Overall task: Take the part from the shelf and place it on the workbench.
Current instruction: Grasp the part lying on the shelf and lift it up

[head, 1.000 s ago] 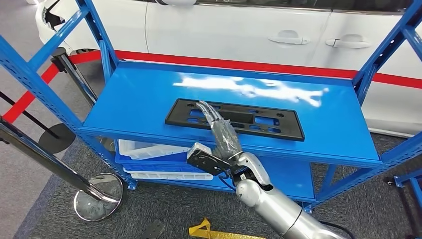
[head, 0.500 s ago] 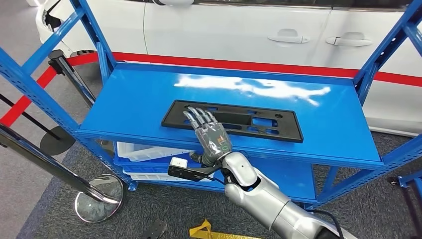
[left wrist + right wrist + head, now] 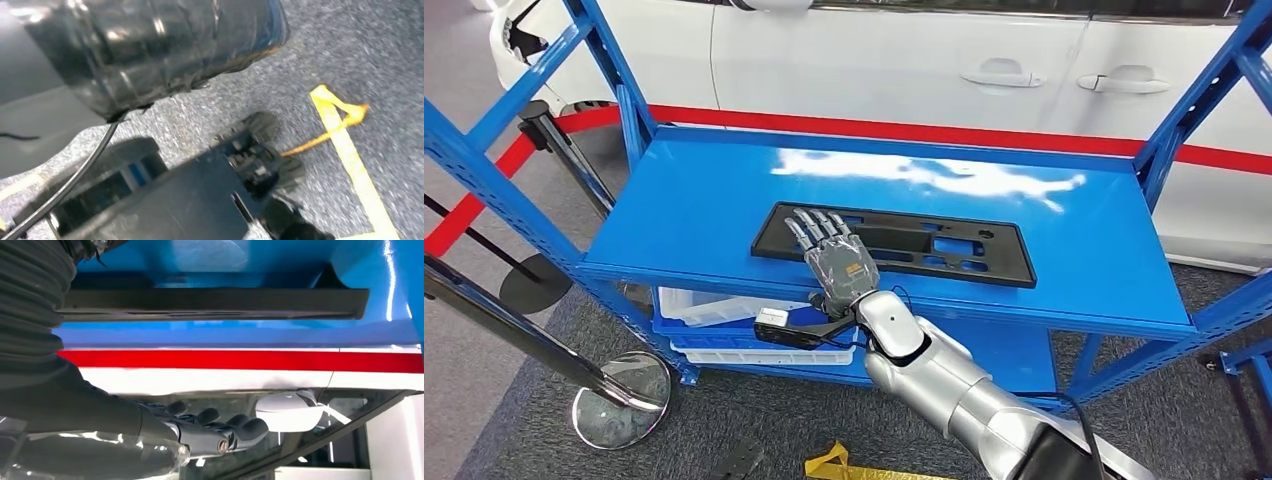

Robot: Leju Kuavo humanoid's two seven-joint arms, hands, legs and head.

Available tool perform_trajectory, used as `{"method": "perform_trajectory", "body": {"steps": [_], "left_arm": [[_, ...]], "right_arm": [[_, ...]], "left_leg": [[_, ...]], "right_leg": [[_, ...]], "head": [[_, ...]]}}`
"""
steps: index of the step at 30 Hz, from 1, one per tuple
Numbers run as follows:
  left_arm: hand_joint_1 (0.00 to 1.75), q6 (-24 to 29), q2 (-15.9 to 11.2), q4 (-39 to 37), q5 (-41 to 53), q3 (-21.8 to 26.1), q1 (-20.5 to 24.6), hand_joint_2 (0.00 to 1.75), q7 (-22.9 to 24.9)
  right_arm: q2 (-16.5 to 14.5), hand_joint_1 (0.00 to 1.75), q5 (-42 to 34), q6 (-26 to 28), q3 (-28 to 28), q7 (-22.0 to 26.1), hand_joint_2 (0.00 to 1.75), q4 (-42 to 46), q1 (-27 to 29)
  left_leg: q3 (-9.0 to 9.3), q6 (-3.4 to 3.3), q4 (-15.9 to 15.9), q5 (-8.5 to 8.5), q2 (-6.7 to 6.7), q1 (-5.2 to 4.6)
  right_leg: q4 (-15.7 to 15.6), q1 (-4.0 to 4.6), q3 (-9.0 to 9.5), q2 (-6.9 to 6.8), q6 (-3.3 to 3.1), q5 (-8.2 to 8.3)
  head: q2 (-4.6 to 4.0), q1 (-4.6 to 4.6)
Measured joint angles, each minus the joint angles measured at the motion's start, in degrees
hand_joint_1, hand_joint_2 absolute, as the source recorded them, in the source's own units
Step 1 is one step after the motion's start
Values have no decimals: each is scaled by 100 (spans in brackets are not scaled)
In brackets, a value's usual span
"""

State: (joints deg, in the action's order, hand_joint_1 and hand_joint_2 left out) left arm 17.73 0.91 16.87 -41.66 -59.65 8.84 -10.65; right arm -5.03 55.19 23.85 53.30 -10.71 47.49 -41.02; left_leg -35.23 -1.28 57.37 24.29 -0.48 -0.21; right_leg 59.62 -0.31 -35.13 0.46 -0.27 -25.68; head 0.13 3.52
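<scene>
Part: a flat black plastic panel (image 3: 894, 243), long and rectangular with rounded corners and several cut-out slots and small holes; it lies flat on the top shelf, near the front edge; no writing readable on it
Part, right wrist view: seen edge-on as a thin dark matte bar (image 3: 210, 304) against the blue shelf surface
Shelf: glossy blue-painted metal rack (image 3: 704, 200) with perforated uprights and a smooth top deck that throws white reflections
Right hand: the hand (image 3: 836, 258) sits palm-down over the left end of the part, its back wrapped in clear shiny film
Fingers: dark fingers (image 3: 816, 226) stretched forward and slightly spread above the part, closed on nothing; contact with the part cannot be told
Left hand: cannot tell its state; the left wrist view is blurred, showing grey speckled carpet and yellow tape (image 3: 350, 150)
Lower shelf: white plastic bins (image 3: 724, 305) on the tier below
Behind: white car body (image 3: 904, 60) with door handles and a red stripe (image 3: 924, 131)
Floor: chrome round base (image 3: 619, 405) of a barrier post on grey carpet
</scene>
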Motion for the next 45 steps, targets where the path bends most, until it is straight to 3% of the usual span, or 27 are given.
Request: {"method": "perform_trajectory", "body": {"steps": [2, 4, 6, 7, 9, 11, 16, 18, 20, 22, 23, 25, 27, 30, 32, 35, 36, 37, 38, 41, 42, 44, 45], "left_arm": [[0, 13, 14, 0, 5, -1, 6, 0, -2], [0, 15, 36, 0, -3, -2, 17, 0, -9], [0, 15, 59, 0, -24, -2, 13, 0, -13], [0, 15, 71, 0, -33, -2, 9, 0, -12], [0, 15, 97, 0, -37, -2, 5, 0, -11], [0, 15, 111, 0, -34, -2, 17, 0, -8], [0, 10, 118, 0, 4, -3, 24, 0, 14], [0, 10, 126, 0, 22, -4, 28, 0, 18], [0, 10, 133, 0, 37, -4, 26, 0, 26], [0, 3, 139, 0, 49, -3, 20, 0, 34], [0, -3, 140, 0, 56, -3, 21, 0, 35], [0, -14, 141, 0, 67, -3, 31, 0, 35], [0, -16, 144, 0, 82, -4, 44, 0, 35], [0, -17, 151, 0, 104, -4, 44, 0, 37], [0, -23, 156, 0, 114, -4, 45, 0, 38], [0, -35, 161, 0, 125, -4, 46, 0, 42], [0, -35, 161, 0, 129, -4, 41, 0, 45], [0, -36, 161, 0, 135, -4, 35, 0, 49], [0, -37, 161, 0, 141, -4, 29, 0, 54], [0, -38, 161, 0, 153, -4, 24, 0, 65], [0, -38, 161, -1, 155, -4, 23, 0, 67], [0, -38, 161, -2, 155, -4, 14, 0, 71], [0, -38, 161, -3, 155, -4, 7, 0, 72]], "right_arm": [[-6, 0, 90, 36, 2, -65, 175, -99, -40], [-8, 0, 149, 80, 3, -113, 175, -215, -74], [-9, 0, 173, 96, 3, -132, 175, -340, -86], [-10, 0, 178, 93, 3, -136, 175, -400, -101], [-19, 0, 176, 84, 3, -140, 175, -511, -166], [-47, 0, 162, 62, 3, -132, 175, -629, -254], [-91, 0, 102, -46, 3, -122, 175, -907, -340], [-108, 0, 74, -62, 3, -119, 175, -991, -395], [-121, 0, 72, -74, 3, -138, 175, -1099, -441], [-119, 0, 120, -87, 3, -195, 175, -1192, -457], [-118, 0, 147, -94, 3, -225, 175, -1233, -472], [-117, 0, 176, -103, 3, -259, 175, -1313, -532], [-113, 0, 185, -108, 3, -291, 175, -1392, -598], [-97, 0, 213, -126, 3, -359, 175, -1495, -631], [-68, 0, 225, -148, 3, -390, 175, -1547, -658], [-4, 0, 229, -237, 2, -412, 175, -1633, -710], [21, 0, 233, -260, 1, -421, 175, -1662, -709], [47, 0, 241, -274, 1, -436, 175, -1688, -707], [67, 0, 251, -283, 1, -457, 175, -1708, -711], [117, 0, 310, -314, 1, -550, 175, -1745, -751], [130, 0, 339, -325, 1, -589, 175, -1754, -761], [159, 2, 408, -355, 1, -684, 175, -1768, -778], [174, 37, 439, -378, 1, -742, 175, -1774, -788]], "left_leg": [[56, -68, -69, -25, 8, 25], [68, -109, -73, -18, 14, 21], [68, -120, -54, -1, 12, 24], [69, -114, -34, 14, 8, 29], [63, -71, 42, 71, 1, 42], [20, 1, 151, 140, -2, 27], [-56, 108, 304, 252, 8, 36], [-297, 160, 816, 526, 14, 48], [-679, 189, 1560, 817, 15, 56], [-846, 176, 1802, 777, 15, 56], [-767, 154, 1597, 606, 14, 55], [-396, 85, 807, 204, 14, 40], [-124, 34, 250, 49, 9, 2], [-51, -13, 99, 44, 5, -10], [9, -65, -3, -5, 15, 17], [41, -118, -40, -23, 29, 17], [41, -126, -33, -17, 29, 15], [41, -128, -24, -10, 28, 15], [42, -125, -9, 0, 27, 17], [13, -64, 109, 74, 20, 6], [-7, -35, 149, 95, 18, -3], [-28, 12, 180, 109, 14, -17], [-29, 31, 174, 112, 15, -12]], "right_leg": [[368, 1, -162, -8, 44, -219], [1106, -10, -524, -14, 68, -552], [1554, -29, -777, -16, 91, -640], [1468, -43, -755, -19, 101, -521], [804, -77, -464, -25, 117, -145], [244, -81, -204, -17, 100, 38], [123, -68, -144, 5, -44, 44], [108, -74, -129, 3, -88, 50], [106, -61, -126, 3, -109, 47], [106, -45, -121, 9, -116, 42], [106, -39, -113, 16, -116, 40], [101, -30, -92, 35, -112, 33], [84, -25, -87, 46, -82, 36], [40, -28, -80, 46, 9, 46], [215, -24, -149, 30, 61, -74], [1178, -24, -599, 14, 101, -537], [1449, -26, -738, 13, 110, -614], [1535, -30, -793, 13, 117, -586], [1407, -35, -744, 11, 120, -457], [394, -45, -263, 1, 100, 7], [189, -40, -164, 1, 79, 57], [104, -21, -127, 9, 27, 56], [95, -25, -120, 9, 0, 65]], "head": [[0, -6], [0, -8], [0, -8], [0, -10], [0, -10], [0, -8], [0, 8], [0, 28], [0, 37], [0, 38], [0, 38], [0, 37], [0, 33], [0, 32], [0, 24], [0, 18], [0, 18], [0, 16], [0, 15], [0, 16], [0, 18], [0, 20], [0, 19]]}}
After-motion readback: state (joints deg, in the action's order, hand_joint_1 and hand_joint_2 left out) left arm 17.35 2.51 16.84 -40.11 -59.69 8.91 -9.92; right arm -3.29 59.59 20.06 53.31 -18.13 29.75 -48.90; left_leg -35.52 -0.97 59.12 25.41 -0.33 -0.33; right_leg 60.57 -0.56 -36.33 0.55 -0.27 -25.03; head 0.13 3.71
